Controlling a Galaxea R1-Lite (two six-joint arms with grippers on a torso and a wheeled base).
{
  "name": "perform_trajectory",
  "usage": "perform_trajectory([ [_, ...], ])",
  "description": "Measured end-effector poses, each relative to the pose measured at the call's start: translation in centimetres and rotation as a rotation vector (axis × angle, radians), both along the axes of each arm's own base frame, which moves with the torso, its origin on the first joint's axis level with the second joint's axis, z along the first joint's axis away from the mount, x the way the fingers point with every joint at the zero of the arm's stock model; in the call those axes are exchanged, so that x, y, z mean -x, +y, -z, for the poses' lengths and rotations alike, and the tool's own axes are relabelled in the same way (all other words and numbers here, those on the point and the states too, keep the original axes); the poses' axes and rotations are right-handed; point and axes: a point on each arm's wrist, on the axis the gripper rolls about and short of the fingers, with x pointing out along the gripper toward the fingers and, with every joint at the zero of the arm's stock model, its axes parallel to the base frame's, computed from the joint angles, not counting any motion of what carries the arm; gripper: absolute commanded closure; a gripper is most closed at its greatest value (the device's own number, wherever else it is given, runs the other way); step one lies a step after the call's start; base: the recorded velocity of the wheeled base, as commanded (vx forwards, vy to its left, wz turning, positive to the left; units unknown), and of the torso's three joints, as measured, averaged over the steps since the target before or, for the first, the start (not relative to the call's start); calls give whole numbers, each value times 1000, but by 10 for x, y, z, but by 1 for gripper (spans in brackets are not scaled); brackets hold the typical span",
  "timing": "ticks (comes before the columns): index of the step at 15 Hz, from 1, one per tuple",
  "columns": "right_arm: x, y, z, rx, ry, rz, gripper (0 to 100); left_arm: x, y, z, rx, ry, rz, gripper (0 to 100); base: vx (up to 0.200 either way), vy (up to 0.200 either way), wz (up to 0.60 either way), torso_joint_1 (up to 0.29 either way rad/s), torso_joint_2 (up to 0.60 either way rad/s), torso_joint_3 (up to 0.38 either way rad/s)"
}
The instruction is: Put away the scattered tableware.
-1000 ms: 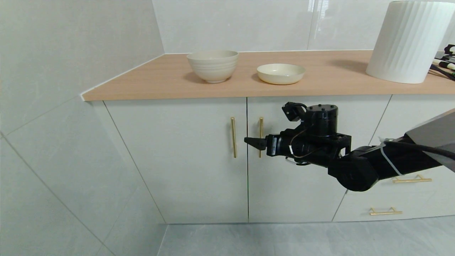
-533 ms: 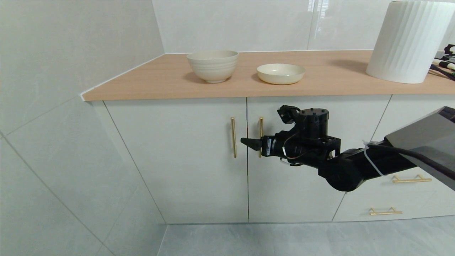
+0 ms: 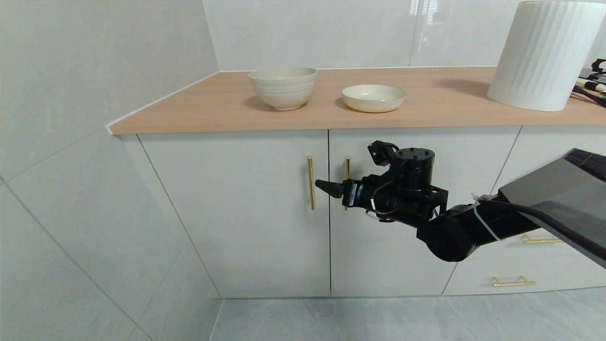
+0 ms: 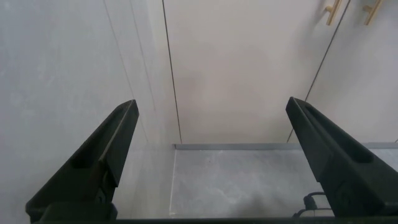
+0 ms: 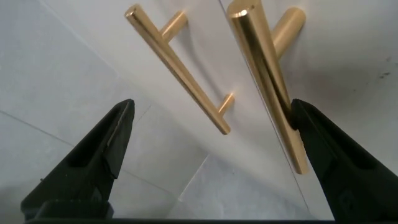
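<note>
1. On the countertop (image 3: 227,109), toward its left corner: a deep cream bowl (image 3: 283,87), upright, ribbed on the outside.
2. Also on the countertop, just right of the bowl and apart from it: a shallow cream dish (image 3: 374,98), upright, a little nearer the front edge.
3. Toward the countertop's right end, well apart from the dish: a tall white ribbed container (image 3: 544,54); beyond it, at the very end, some pens (image 3: 589,87).
4. Below the countertop: two closed cabinet doors, with a vertical gold bar on either side of their seam, the left handle (image 3: 310,183) and the right handle (image 3: 347,166).
5. Below the countertop's front edge, roughly under the dish: the right gripper (image 3: 326,188), held level and pointing left across the door fronts, its tip before the seam between the two handles.
6. Fingers (image 5: 106,149) of that gripper spread wide, gripping nothing; in the right wrist view both gold bars framed between them, one bar close against a finger, contact impossible to tell.
7. Held back from the cabinet, out of the head view: the left gripper (image 4: 211,104), spread wide with nothing between its fingers, facing the door bottoms and the grey floor (image 4: 236,180).
8. Under the countertop's right part: drawer fronts with horizontal gold drawer handles (image 3: 513,282).
</note>
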Motion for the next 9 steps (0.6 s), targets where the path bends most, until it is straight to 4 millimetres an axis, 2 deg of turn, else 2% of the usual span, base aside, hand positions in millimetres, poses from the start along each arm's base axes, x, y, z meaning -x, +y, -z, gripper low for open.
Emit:
perform_trajectory([
  [4, 13, 1, 4, 8, 21, -54, 0, 0, 0, 0, 0, 0, 0, 0, 0, 0, 0, 0, 0, 0],
  [9, 42, -15, 2, 18, 77, -224, 0, 0, 0, 0, 0, 0, 0, 0, 0, 0, 0, 0, 0, 0],
])
